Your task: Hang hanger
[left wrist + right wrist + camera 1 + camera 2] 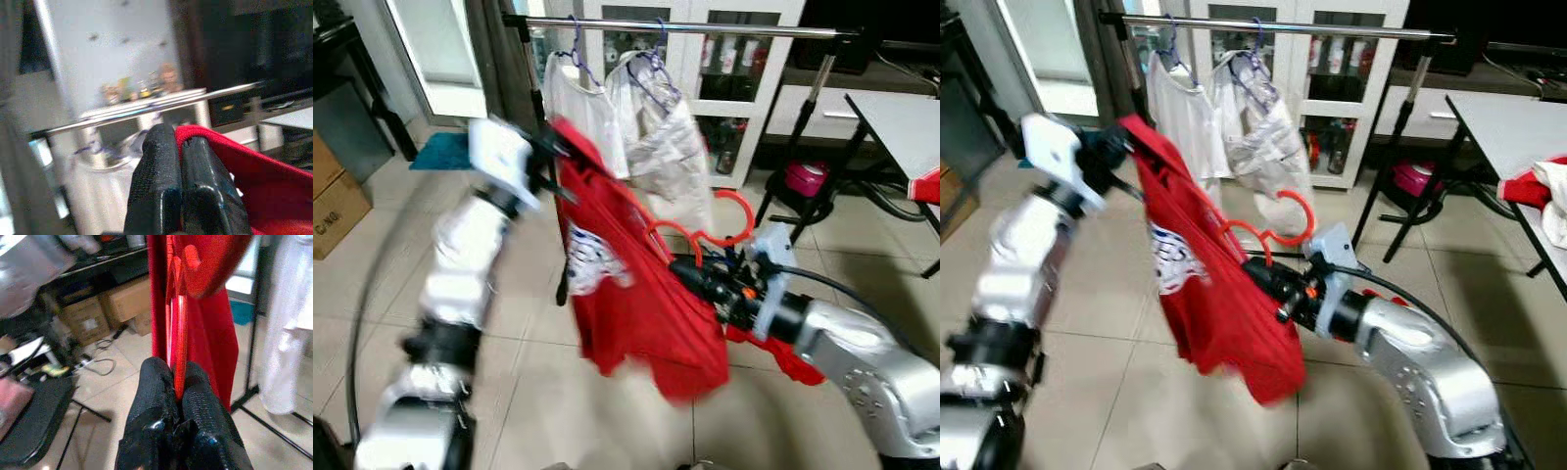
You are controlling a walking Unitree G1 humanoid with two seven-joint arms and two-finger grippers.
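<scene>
**Red hanger held between two tools below the rail**

Hanger (710, 230), red plastic, sits at the centre of the head frames, its hook curling up just right of the middle, well below the silver rail (685, 26) that runs across the top. A red shirt (636, 294) drapes from it and spreads down through the middle of the frame.

The right tool (177, 382) reaches in from the lower right of the head frames; in its wrist view both black fingers are closed on a thin red bar of the hanger, which rises straight up from between them with the red cloth hanging behind.

The left tool (178, 147) is raised at the upper left of the head frames, blurred there. In its wrist view the two fingers are pressed together, pinching the upper edge of the red shirt, which falls away to the lower right of that frame.

On the rail at upper centre hang a white garment (582, 108) and a pale clear-wrapped one (671, 147), both on purple hangers. A white bench (901, 127) stands at the right edge.
</scene>
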